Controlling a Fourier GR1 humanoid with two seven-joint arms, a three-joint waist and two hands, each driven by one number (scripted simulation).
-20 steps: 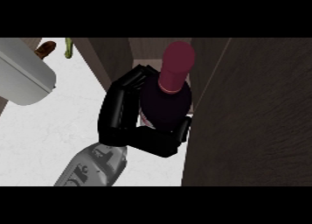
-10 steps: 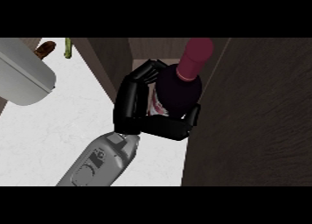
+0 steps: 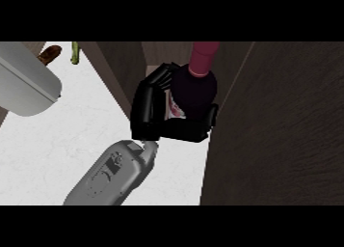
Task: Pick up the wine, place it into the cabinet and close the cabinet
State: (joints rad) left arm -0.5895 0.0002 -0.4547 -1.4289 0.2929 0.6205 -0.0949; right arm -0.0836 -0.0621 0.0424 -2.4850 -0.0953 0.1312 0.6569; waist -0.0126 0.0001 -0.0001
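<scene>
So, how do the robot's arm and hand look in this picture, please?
Only one arm shows. Its forearm is a rounded light grey shell with a small dark marking printed on the upper side, narrowing to a grey wrist piece. The hand is glossy black, with segmented fingers and a thick black thumb. No cables or sleeves are visible.

left robot hand (image 3: 154, 112) curled round wine bottle (image 3: 197, 89), beside dark cabinet door (image 3: 288, 125)
</scene>
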